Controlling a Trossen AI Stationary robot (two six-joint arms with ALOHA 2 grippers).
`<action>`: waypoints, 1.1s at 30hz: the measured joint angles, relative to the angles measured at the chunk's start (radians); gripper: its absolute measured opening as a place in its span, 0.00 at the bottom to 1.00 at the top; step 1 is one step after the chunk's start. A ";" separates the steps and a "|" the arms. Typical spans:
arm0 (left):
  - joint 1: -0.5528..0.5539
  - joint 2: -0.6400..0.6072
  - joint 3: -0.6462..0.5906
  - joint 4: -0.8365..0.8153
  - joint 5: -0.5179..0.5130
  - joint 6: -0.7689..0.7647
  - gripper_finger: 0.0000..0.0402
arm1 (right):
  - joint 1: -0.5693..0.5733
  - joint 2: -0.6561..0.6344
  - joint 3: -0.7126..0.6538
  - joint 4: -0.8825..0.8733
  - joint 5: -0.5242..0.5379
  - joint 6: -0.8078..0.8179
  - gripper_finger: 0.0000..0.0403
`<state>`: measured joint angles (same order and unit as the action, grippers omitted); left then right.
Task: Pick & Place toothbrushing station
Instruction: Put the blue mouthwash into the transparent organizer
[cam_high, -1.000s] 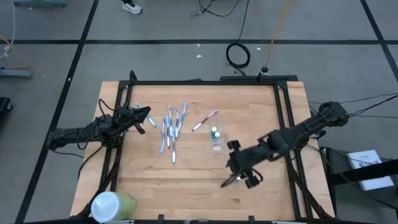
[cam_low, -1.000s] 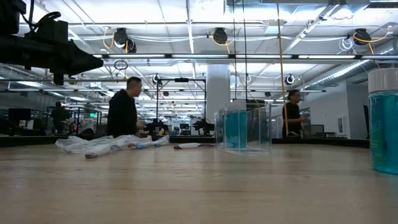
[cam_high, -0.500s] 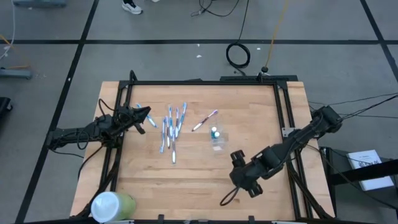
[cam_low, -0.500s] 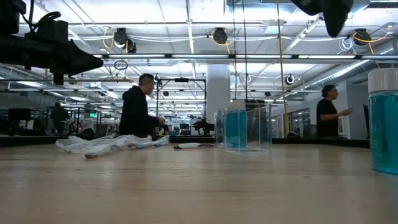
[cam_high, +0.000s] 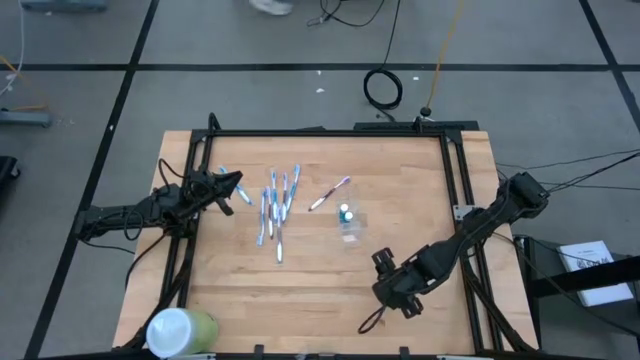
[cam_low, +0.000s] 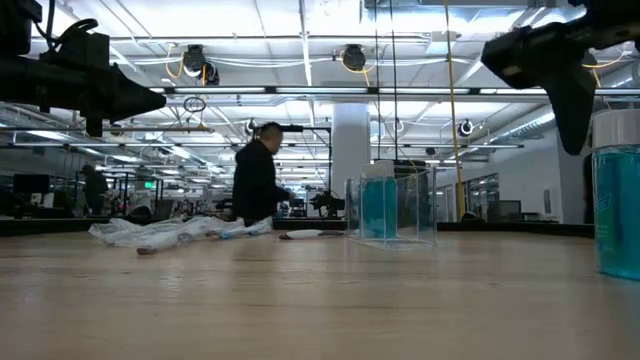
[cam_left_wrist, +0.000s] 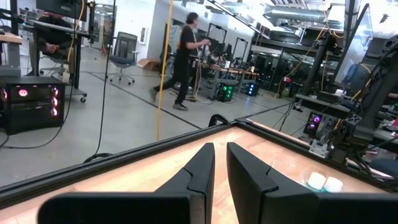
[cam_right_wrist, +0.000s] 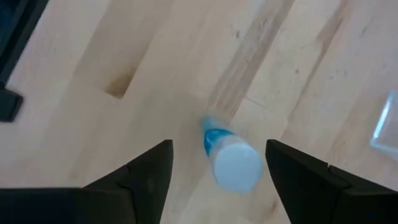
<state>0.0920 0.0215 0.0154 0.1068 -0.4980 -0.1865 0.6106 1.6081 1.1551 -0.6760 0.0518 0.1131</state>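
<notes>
Tube upright, white cap up

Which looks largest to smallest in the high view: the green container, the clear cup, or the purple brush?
1. pale-green container, clearly largest.
2-3. Unsure: the pinkish-purple brush is longer but much thinner than the clear cup.
</notes>
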 joint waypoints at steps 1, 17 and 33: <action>0.000 0.000 0.000 0.000 0.000 0.000 0.12 | 0.000 0.000 -0.012 0.014 0.000 -0.013 0.61; 0.000 0.000 0.000 0.000 0.000 0.000 0.12 | -0.009 0.000 -0.063 0.109 0.056 -0.134 0.49; 0.000 0.000 0.000 0.000 0.000 0.000 0.12 | -0.008 0.000 -0.063 0.109 0.052 -0.137 0.30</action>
<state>0.0921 0.0214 0.0154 0.1066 -0.4980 -0.1864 0.6022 1.6081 1.0920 -0.5671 0.1036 -0.0235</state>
